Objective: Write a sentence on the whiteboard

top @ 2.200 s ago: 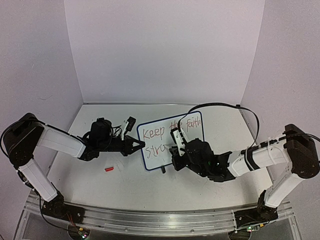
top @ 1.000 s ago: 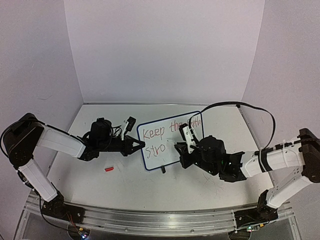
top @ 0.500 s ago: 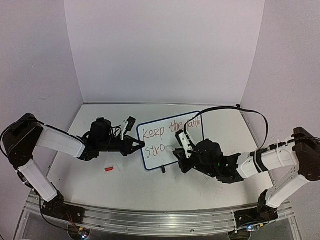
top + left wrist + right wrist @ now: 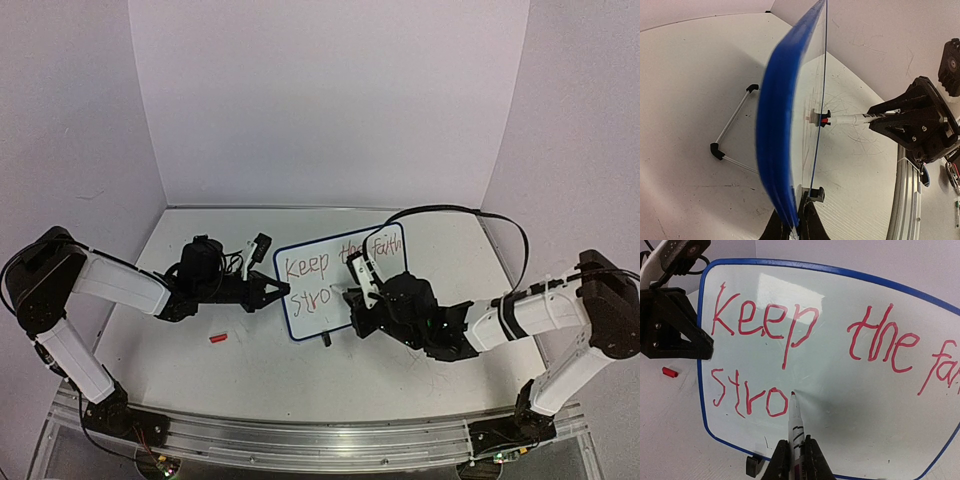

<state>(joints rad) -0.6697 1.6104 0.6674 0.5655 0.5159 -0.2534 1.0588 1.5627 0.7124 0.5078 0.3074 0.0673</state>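
My right gripper (image 4: pixel 796 461) has its jaws pressed together on a marker (image 4: pixel 795 427), with no gap showing on either side of the barrel. The marker stands up out of the fingers, and its red tip touches the whiteboard (image 4: pixel 855 405) just right of the "o" on the lower line. From the left wrist camera I see the same tip meeting the board's face from the side.

My left gripper (image 4: pixel 796 222) is clamped on the board's blue rim, one finger on each face. In the overhead view that grip sits on the board's left edge, about halfway up.

The sentence (image 4: pixel 788 340) is in red marker. The upper line reads "Keep the fa" before it runs out of the wrist frame. The lower line reads "Stro" so far. From overhead, my right arm covers part of the upper line.

The board stands upright on its lower edge near the middle of the table (image 4: pixel 250 385), between my two arms. Its written face is turned toward the right arm. A small black clip foot (image 4: pixel 754 465) sits under the lower rim, close to the marker.

Behind the board, a thin wire piece with black tips (image 4: pixel 732 131) lies on the tabletop. I cannot tell whether it is attached to the board.

A small red cap (image 4: pixel 217 339) lies on the table, left of the board, on the near side of my left arm.
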